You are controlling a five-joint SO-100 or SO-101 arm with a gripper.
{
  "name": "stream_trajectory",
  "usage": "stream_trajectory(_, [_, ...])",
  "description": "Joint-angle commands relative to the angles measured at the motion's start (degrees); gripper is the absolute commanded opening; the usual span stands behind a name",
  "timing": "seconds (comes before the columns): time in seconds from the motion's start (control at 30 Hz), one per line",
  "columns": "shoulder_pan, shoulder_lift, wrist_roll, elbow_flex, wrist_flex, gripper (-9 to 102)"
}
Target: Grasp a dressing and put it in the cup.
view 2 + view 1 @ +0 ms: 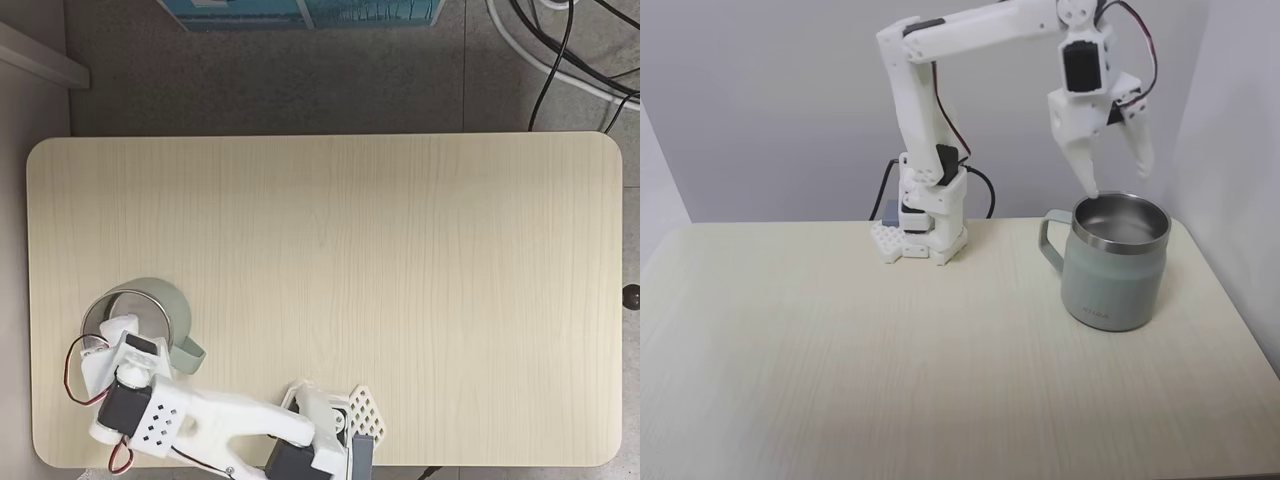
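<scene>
The pale grey-green cup [1115, 275] with its steel rim stands at the right of the table, handle pointing left in a fixed view. From above, the cup [160, 300] sits near the table's lower left corner, partly covered by the arm. My white gripper [1118, 180] hangs open just above the cup's mouth, its left fingertip [1092, 188] reaching down to the rim. Nothing shows between the fingers. Seen from above, the gripper [105, 345] is over the cup's opening. The dressing is out of view.
The arm's base [925, 235] is clamped at the table's back edge with black cables behind it. The pale wood tabletop [350, 260] is bare. Beyond the table lie a blue box [300, 12] and floor cables [560, 60].
</scene>
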Motion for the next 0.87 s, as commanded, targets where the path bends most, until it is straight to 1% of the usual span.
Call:
stream_trajectory(0.0, [0.35,-4.57,0.18,-1.23,-0.44,26])
stream_trajectory(0.3, [0.79,-10.20,0.97,-6.42,-2.46,25])
stream_trajectory(0.5, [0.70,-13.01,0.62,-11.78,-5.45,25])
stream_trajectory(0.67, [1.67,-12.04,-1.32,-13.10,-5.45,25])
stream_trajectory(0.83, [5.54,-11.60,-3.96,-10.46,-4.66,25])
